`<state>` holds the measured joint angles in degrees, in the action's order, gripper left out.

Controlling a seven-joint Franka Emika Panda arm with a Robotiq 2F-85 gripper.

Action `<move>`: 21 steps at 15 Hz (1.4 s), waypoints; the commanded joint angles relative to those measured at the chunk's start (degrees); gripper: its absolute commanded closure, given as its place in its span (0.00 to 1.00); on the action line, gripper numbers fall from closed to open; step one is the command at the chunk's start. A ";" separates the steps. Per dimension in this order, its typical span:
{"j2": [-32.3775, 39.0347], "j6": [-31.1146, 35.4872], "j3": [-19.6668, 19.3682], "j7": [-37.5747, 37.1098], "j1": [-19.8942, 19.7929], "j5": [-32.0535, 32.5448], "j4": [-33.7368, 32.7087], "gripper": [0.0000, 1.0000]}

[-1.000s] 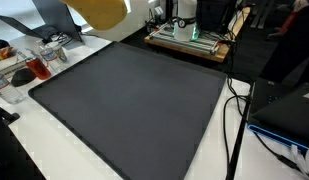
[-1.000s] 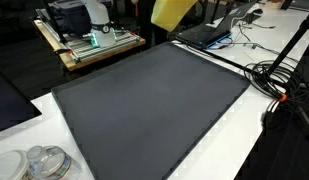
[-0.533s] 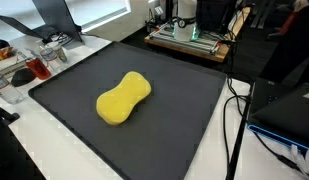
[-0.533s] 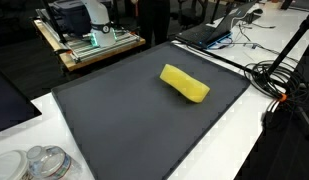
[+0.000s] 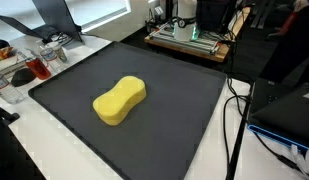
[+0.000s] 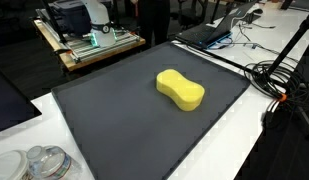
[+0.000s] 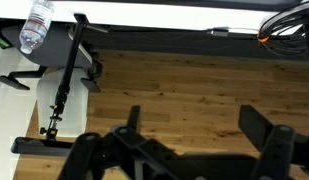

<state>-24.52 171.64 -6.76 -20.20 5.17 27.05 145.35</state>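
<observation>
Yellow sponge (image 5: 120, 101) lies flat near the centre of the dark mat (image 5: 184, 120), its length running from 8 to 2 o'clock; gripper (image 7: 194, 125), in the wrist view, jaws spread apart above wooden floor (image 7: 184, 85)

fingers (image 7: 262, 128) partly beyond bottom edge

Mat (image 5: 184, 130) open all round sponge (image 5: 119, 101); cables (image 6: 275, 76), containers (image 5: 39, 66) beyond edges.

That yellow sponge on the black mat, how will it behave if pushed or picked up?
The yellow sponge looks like soft foam, so it probably squashes when squeezed and weighs little for its size. Lying flat on the mat, it should slide rather than roll.
</observation>
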 commanded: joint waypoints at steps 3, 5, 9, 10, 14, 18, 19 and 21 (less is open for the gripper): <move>4.10 -18.89 12.19 6.19 -3.55 -10.24 -6.70 0.00; 6.39 -27.38 15.44 5.95 -3.96 -9.06 -11.00 0.00; 12.58 -41.15 17.70 8.38 -2.34 -9.16 -20.55 0.00; 14.39 -44.03 18.00 8.57 -2.09 -8.93 -22.94 0.00; 22.28 -50.57 18.78 7.86 -0.42 -7.14 -31.10 0.00; 29.59 -51.43 18.75 6.46 2.40 -3.66 -37.89 0.00; 31.36 -50.77 18.63 5.64 3.32 -1.48 -39.14 0.00; 34.83 -50.16 18.02 5.32 5.00 1.57 -41.73 0.00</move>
<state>4.58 122.72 12.01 -13.73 7.75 24.43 109.47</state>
